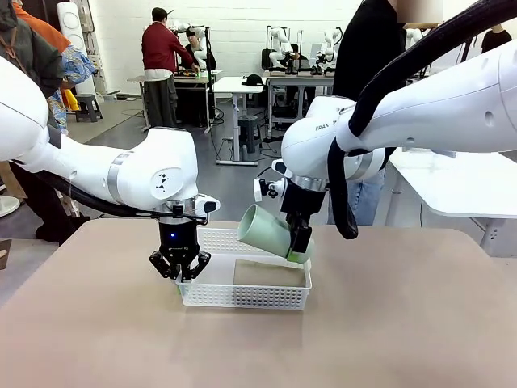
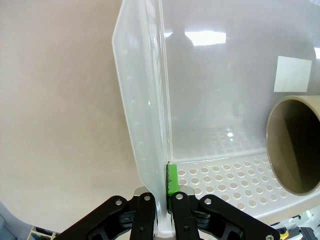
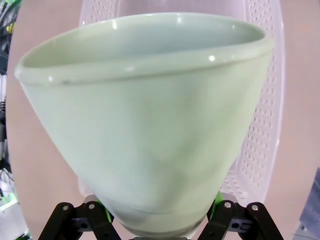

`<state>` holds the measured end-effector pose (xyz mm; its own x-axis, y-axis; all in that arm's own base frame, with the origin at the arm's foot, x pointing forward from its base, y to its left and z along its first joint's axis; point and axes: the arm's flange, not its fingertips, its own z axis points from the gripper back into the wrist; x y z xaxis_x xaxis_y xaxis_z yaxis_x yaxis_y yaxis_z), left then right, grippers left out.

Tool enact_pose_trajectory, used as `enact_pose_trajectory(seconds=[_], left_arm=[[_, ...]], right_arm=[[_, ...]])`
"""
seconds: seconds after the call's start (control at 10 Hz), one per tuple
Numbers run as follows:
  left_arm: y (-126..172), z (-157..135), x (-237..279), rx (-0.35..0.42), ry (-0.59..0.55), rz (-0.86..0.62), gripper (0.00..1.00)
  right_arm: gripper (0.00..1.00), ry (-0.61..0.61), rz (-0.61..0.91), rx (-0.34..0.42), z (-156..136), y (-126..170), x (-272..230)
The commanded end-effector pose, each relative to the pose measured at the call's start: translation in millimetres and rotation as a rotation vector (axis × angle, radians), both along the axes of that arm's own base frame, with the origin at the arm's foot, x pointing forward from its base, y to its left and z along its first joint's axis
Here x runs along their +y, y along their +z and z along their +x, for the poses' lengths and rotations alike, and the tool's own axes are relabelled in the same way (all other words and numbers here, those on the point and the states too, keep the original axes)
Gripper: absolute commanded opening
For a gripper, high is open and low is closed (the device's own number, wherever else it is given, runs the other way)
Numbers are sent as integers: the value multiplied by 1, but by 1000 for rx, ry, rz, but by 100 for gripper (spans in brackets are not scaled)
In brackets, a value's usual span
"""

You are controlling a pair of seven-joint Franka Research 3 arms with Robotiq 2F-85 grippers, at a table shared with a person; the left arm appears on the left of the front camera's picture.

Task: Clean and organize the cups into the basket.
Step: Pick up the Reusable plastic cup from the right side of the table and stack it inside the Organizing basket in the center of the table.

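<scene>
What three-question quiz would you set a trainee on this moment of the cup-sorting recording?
1. True or false: the left hand is clamped on a wall of the basket.
2. What does the right hand hold, tilted above the basket? A: a sponge. B: the mint green cup. C: nothing.
3. Short answer: where does the tan cup lie?

Key: 1 true; 2 B; 3 in the basket, on its side.
</scene>
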<state>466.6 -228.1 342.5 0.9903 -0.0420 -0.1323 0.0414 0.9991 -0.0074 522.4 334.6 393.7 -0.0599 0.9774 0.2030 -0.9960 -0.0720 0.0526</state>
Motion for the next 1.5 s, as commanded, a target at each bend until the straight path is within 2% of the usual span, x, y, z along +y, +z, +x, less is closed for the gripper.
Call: enact_pose_trajectory(seconds=[0.0,0.3,0.4,1.0,1.1,1.4], left_arm=[[-3,-2,1,4,-2,5,0],[-3,-2,1,4,-2,5,0],[-3,-2,1,4,-2,5,0],[-3,-2,1,4,-2,5,0],[-3,-2,1,4,-2,5,0],[-3,-2,1,4,-2,5,0]], right_arm=[[79,36,2,-35,12,-1,11],[79,65,41,-67,23,-3,13],[79,29,13,-24,12,-3,13],[79,39,21,-28,15,-4,16],[79,84,7,-16,16,-9,15],[79,91,-13,-9,27,-23,24]])
